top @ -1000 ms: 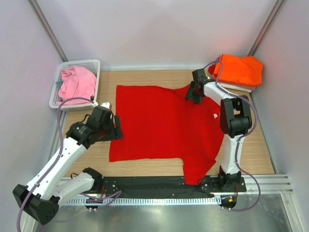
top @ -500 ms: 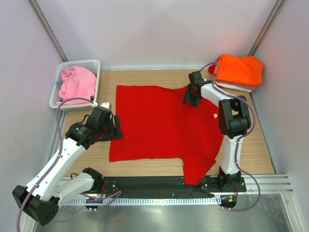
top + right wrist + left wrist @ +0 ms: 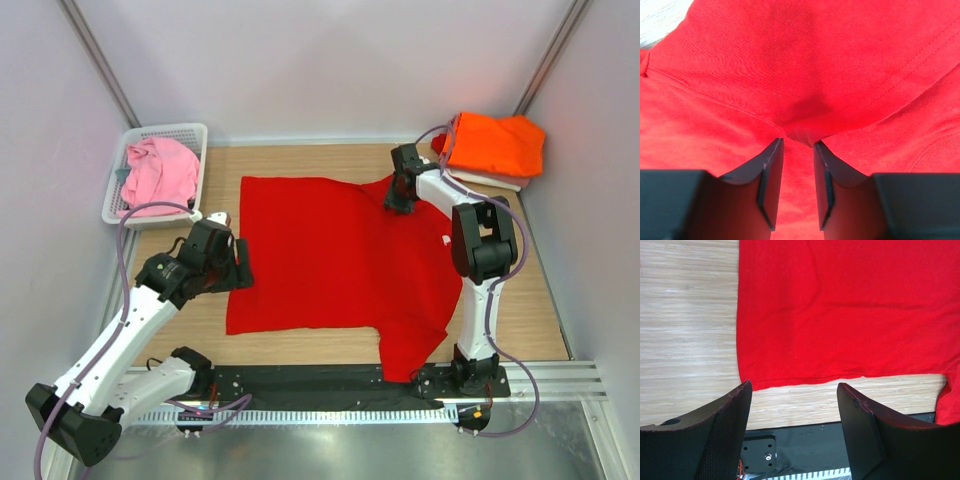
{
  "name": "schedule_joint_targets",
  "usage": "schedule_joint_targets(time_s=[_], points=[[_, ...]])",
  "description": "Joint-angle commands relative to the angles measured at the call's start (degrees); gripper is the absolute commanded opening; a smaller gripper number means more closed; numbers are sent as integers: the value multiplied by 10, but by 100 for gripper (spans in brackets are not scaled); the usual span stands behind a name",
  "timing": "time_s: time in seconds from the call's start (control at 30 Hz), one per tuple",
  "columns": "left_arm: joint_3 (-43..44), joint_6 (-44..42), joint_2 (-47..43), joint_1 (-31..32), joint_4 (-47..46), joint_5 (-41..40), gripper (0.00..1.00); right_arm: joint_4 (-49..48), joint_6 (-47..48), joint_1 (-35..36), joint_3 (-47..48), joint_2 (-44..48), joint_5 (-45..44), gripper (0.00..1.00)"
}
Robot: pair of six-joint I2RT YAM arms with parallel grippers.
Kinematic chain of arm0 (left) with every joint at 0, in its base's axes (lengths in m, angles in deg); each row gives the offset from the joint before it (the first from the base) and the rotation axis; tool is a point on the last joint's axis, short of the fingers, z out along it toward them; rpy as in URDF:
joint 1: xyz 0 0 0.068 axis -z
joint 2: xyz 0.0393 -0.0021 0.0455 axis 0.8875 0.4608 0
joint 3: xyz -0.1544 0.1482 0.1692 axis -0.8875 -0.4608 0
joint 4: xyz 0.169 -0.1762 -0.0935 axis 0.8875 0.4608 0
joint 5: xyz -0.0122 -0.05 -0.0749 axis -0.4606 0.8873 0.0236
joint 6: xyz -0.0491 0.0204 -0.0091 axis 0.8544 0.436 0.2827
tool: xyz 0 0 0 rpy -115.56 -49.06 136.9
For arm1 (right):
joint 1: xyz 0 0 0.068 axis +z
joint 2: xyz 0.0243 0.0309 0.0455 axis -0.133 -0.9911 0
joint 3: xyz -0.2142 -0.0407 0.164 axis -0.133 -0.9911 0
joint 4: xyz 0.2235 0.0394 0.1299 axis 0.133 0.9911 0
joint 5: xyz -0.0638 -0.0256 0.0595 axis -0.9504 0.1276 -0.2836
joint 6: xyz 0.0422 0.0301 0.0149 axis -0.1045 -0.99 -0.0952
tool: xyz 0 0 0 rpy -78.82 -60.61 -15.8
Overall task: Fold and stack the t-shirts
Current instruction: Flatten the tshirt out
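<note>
The red t-shirt (image 3: 340, 255) lies spread flat on the wooden table, with its small white mark (image 3: 445, 239) near the right side. My right gripper (image 3: 398, 200) is at the shirt's far right sleeve area. In the right wrist view its fingers (image 3: 798, 141) stand close together on a raised fold of the red cloth (image 3: 790, 60). My left gripper (image 3: 240, 265) is open and empty just off the shirt's left edge. In the left wrist view it (image 3: 795, 385) hovers over bare wood by the red hem corner (image 3: 840, 305).
A folded orange t-shirt (image 3: 497, 145) lies on a white one (image 3: 500, 182) at the back right corner. A pink t-shirt (image 3: 160, 170) is bunched in a white basket (image 3: 165, 128) at the back left. A black strip (image 3: 300, 380) runs along the near edge.
My right gripper shifted slightly left along the shirt's far edge and then back a little, with the cloth in it. The left arm has not moved.
</note>
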Motion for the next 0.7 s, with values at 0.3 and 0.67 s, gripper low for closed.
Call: schedule_joint_targets(time_s=[0.3, 0.67], points=[[-1, 0, -7, 1, -19, -9, 70, -22, 3, -1, 2, 0, 0, 1], [-2, -1, -5, 1, -19, -9, 70, 60, 98, -1, 399, -188, 55, 1]])
